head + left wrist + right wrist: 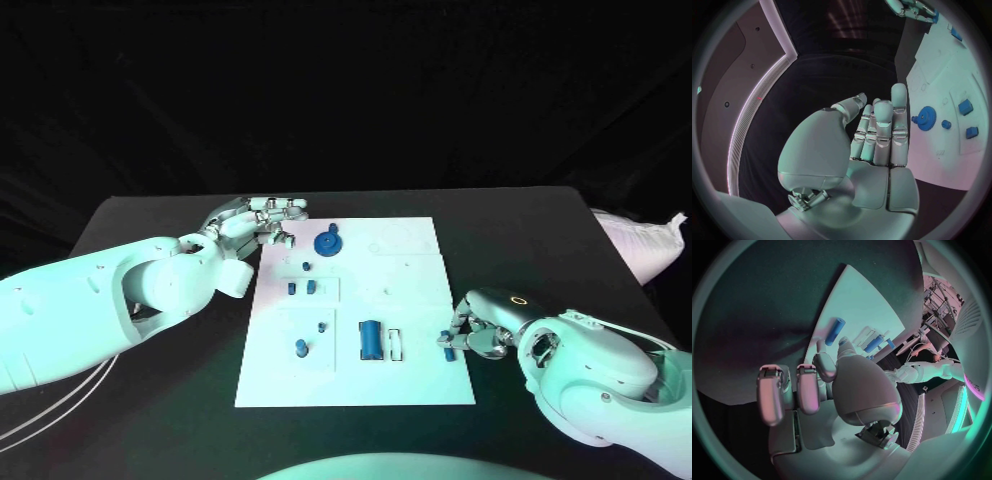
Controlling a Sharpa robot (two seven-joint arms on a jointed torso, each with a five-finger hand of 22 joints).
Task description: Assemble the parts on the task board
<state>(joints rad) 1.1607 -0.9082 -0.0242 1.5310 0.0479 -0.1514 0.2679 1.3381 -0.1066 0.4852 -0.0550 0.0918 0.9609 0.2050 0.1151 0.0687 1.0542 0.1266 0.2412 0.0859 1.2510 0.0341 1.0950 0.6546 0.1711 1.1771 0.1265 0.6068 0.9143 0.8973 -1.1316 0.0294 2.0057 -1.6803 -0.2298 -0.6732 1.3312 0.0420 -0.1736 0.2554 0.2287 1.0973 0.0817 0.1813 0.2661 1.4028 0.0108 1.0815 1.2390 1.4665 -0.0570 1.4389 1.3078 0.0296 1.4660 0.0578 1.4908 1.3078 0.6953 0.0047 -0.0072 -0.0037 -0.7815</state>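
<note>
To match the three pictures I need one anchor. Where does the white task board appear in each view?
Head view: the task board lies in the table's middle, between both hands.
Left wrist view: the board lies beyond the left hand.
Right wrist view: the board stretches away past the fingers.
Shared landmark: the right hand at the board's edge.

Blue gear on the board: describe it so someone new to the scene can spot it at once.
Start at the white task board in the middle of the black table. Go to its far edge, on the side where the left hand rests beside the board. The blue gear lies flat there, the only round, toothed piece; the other blue parts are small pegs and blocks, and the long blue cylinder sits near the front.
</note>
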